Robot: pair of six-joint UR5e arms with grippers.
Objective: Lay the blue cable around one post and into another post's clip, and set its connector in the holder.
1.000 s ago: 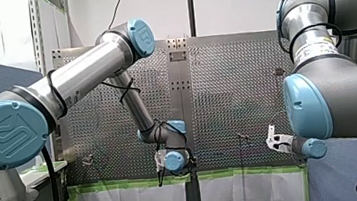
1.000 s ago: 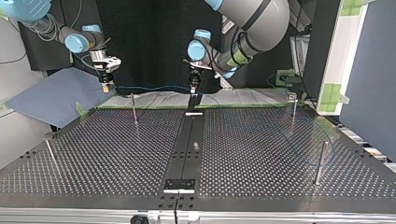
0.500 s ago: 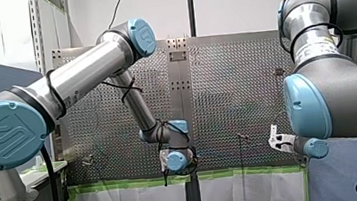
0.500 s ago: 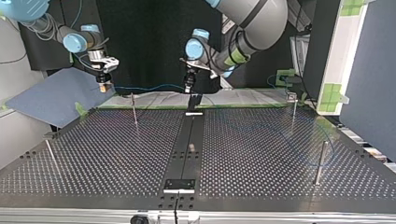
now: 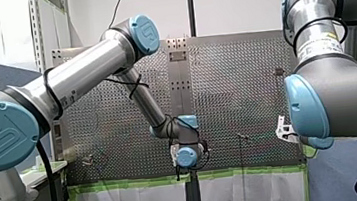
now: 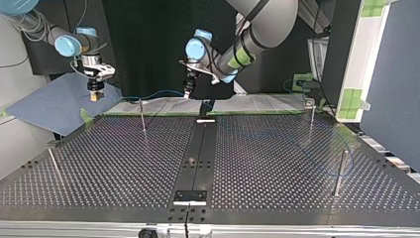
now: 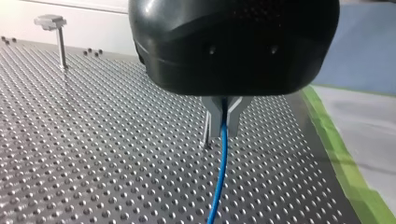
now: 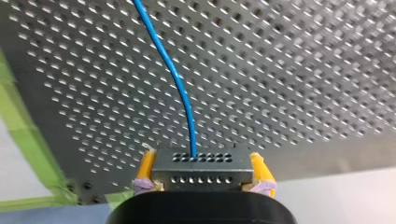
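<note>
In the top view both arms had shifted toward 9 o'clock, carrying the blue cable (image 7: 218,172) along the tabletop's (image 6: 277,163) 12 o'clock edge. The left end effector (image 7: 223,116) was clamped on the cable, the right end effector (image 8: 203,167) on its connector (image 8: 201,159) — the nearest post (image 6: 142,115) apparently not yet rounded.
</note>
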